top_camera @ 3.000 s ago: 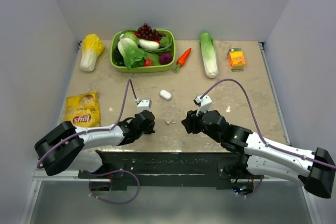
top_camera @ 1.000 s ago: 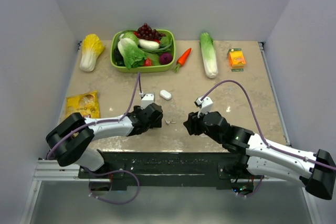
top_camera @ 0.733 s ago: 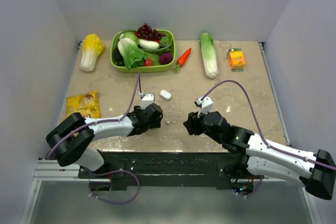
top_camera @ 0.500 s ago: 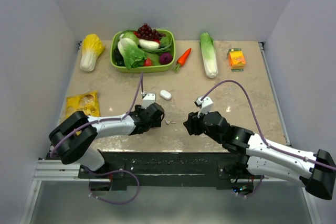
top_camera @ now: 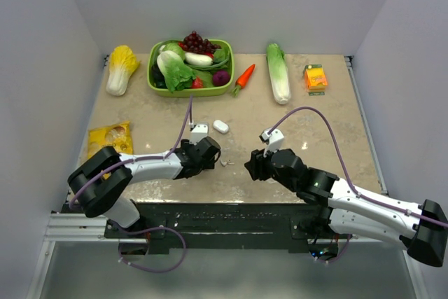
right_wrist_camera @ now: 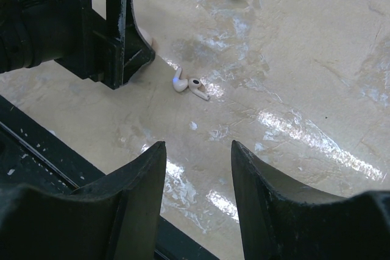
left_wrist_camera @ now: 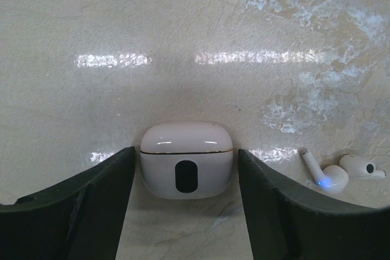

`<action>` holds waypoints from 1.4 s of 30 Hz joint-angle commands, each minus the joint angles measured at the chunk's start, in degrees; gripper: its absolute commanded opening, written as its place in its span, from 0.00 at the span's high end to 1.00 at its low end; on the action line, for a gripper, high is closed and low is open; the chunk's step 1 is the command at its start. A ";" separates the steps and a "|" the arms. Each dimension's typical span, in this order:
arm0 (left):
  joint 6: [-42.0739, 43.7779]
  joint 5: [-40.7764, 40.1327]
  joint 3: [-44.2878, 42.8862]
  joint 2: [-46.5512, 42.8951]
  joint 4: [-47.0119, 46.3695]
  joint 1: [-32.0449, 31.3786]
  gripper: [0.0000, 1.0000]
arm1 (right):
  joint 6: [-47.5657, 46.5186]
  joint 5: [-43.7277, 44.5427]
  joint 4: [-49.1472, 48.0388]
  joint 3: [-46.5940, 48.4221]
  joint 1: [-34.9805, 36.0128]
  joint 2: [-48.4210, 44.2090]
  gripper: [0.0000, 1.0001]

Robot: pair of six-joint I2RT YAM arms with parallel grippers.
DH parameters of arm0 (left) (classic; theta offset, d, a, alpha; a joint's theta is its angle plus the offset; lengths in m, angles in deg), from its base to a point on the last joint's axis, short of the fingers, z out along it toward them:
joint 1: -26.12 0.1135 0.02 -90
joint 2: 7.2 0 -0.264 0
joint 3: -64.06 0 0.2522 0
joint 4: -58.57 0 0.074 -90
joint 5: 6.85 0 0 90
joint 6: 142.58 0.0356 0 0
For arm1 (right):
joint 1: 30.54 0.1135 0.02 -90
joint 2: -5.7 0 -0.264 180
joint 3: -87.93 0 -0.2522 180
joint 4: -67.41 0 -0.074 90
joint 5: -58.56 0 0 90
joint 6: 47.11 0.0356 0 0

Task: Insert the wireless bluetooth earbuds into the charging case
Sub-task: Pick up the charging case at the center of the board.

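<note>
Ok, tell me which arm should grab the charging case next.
Left. The left gripper straddles the charging case, with a finger close on each side. The right gripper stands open farther off, with the earbuds lying ahead of it.

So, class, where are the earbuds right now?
The earbuds lie side by side on the table near its front edge; in the left wrist view they sit just right of the charging case.

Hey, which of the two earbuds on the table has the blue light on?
The earbud lying nearer the charging case: a blue dot glows on it. The other earbud, farther from the case, shows only a dark spot.
</note>
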 commanded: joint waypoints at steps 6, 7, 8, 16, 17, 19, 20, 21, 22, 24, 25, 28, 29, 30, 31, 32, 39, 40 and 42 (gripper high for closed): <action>-2.02 -0.92 -0.37 0.76 5.69 -1.53 0.25 | -0.07 1.10 -1.63 0.52 -0.10 -0.61 0.50; -1.93 -0.92 -0.29 0.85 5.69 -1.62 0.25 | -0.16 1.10 -1.81 0.52 -0.10 -0.53 0.50; -2.02 -0.84 -0.29 0.94 5.60 -1.62 0.28 | -0.16 1.10 -1.72 0.61 -0.10 -0.52 0.50; -2.02 -0.22 0.15 0.59 5.86 -2.06 0.43 | -0.34 1.10 -1.20 0.87 -0.10 -0.87 0.50; -1.93 -0.13 0.41 0.50 5.60 -2.06 0.49 | -0.42 1.10 -1.20 0.96 -0.10 -0.79 0.50; -1.93 -0.13 0.68 0.15 5.43 -2.06 0.56 | -0.42 1.10 -1.20 1.31 -0.10 -0.70 0.50; -1.93 -0.31 0.85 -0.20 5.08 -2.06 0.64 | -0.42 1.18 -1.11 1.66 -0.10 -0.70 0.50; -1.67 -0.74 1.38 -0.55 4.64 -2.06 0.67 | -0.34 1.10 -1.02 1.84 -0.10 -0.70 0.50; -1.50 -1.70 1.73 -2.30 4.02 -2.06 0.70 | -0.16 1.18 -0.85 2.10 -0.10 -0.87 0.50; 1.31 -2.41 4.00 -5.20 -0.53 -2.06 0.87 | 0.10 1.19 -0.67 2.98 -0.10 -1.14 0.50; 2.62 -3.03 4.89 -8.87 -2.64 -2.06 0.91 | 0.19 1.27 -0.49 3.33 -0.10 -1.31 0.50; 9.73 -2.51 9.02 -16.25 -14.49 -2.06 1.00 | -0.07 1.80 -0.40 5.35 -0.10 -2.54 0.48; 14.11 -1.63 10.42 -18.20 -21.92 -2.06 1.00 | -0.16 1.89 -0.67 6.14 -0.10 -3.76 0.47; 16.50 -0.32 14.00 -20.14 -26.43 -2.06 1.00 | -0.77 1.54 -1.54 6.40 -0.10 -4.39 0.46; 18.87 3.43 15.95 -23.38 -31.09 -2.06 1.00 | -0.95 1.19 -2.16 6.67 -0.10 -5.09 0.44; 23.42 5.04 17.97 -24.80 -40.71 -2.06 1.00 | -1.04 0.66 -2.60 7.37 -0.10 -5.53 0.35; 36.55 21.38 39.51 -24.76 -95.34 -2.15 1.00 | -1.21 -7.32 2.23 16.51 -0.19 -1.50 0.26; 37.08 24.88 39.53 -23.07 -99.48 -2.15 1.00 | -1.39 -8.30 2.32 17.04 -0.19 -0.79 0.26; 39.63 28.59 39.35 -19.48 -106.18 -2.41 1.00 | -1.74 -10.06 2.23 18.71 -0.18 0.53 0.25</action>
